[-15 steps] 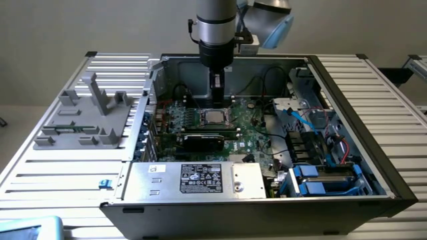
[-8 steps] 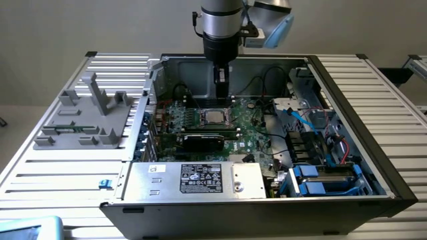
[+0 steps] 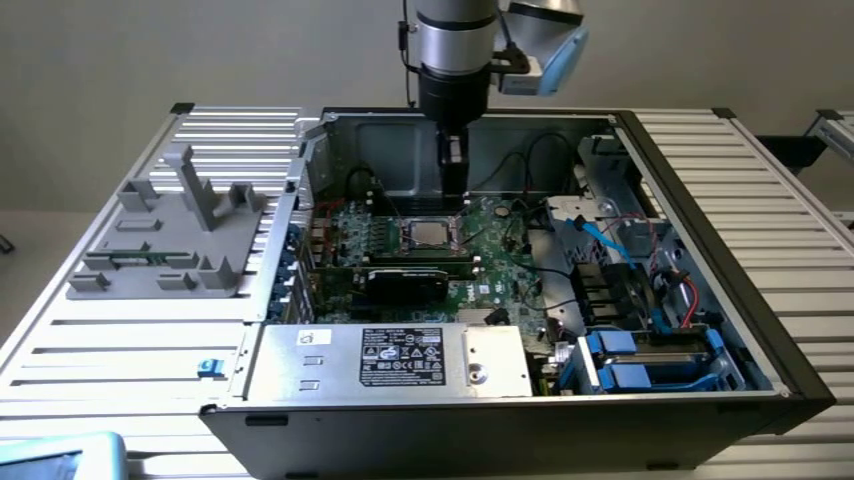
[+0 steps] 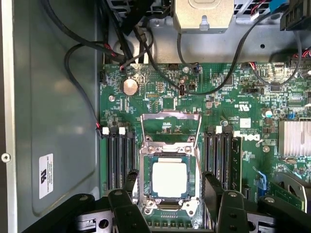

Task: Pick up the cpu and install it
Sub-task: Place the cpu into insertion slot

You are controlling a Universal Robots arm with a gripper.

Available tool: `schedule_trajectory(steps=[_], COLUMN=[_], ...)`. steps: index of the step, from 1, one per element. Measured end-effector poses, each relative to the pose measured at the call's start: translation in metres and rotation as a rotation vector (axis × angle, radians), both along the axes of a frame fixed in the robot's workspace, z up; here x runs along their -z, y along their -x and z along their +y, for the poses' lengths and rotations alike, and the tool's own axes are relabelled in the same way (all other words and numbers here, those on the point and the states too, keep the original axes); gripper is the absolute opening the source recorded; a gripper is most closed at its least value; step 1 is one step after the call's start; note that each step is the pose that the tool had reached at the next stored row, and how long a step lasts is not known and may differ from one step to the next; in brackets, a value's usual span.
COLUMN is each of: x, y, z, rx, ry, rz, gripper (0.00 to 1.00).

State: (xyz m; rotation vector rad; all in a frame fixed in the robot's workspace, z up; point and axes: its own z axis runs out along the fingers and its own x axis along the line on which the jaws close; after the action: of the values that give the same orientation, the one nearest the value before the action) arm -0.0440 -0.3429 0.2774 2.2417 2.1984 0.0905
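The arm [image 3: 451,40] is reaching down into the open case [image 3: 534,420], which is resting on the bench [image 3: 747,180]. The tool [image 3: 454,185] is hanging over the board [image 3: 494,270] near the middle of the exterior view. The cpu [image 3: 430,232] is lying flat in the picture just beneath the tool's tip. A grey fixture [image 3: 174,230] is standing well apart, toward the exterior view's left.

In the wrist view the cpu [image 4: 169,178] is sitting square in the socket [image 4: 146,158] with its silver top facing up. The hinged frame [image 4: 170,115] is standing raised off it, not clamped down. The tool [image 4: 170,189] is spread wide, with its black fingers [image 4: 127,208] flanking the socket on either side and pinching nothing. They seem to be clear of the chip, though how far above it they are hanging is hard to tell.

Judging from how things lie, the install step is the one in hand. The chip looks already seated, the tool is hovering empty over it, and the socket is not yet closed.

Any move from here is calling for a straight, level path. The chip is lying loose and a sideways nudge could shift it. The slots close beside the socket and the raised frame are leaving the fingers little room.
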Motion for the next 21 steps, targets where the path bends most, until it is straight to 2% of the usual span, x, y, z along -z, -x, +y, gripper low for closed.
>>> schedule_trajectory(steps=[8, 12, 15, 21], x=[-0.0024, -0.0025, -0.0026, -0.0027], y=[-0.015, -0.021, -0.024, -0.029], z=[0.0001, 0.0001, 0.0, 0.0], rx=[0.0, 0.0, 0.0, 0.0], ry=[0.0, 0.0025, 0.0049, 0.005], rz=[0.0022, 0.0029, 0.0034, 0.0052], gripper=[0.64, 0.64, 0.64, 0.64])
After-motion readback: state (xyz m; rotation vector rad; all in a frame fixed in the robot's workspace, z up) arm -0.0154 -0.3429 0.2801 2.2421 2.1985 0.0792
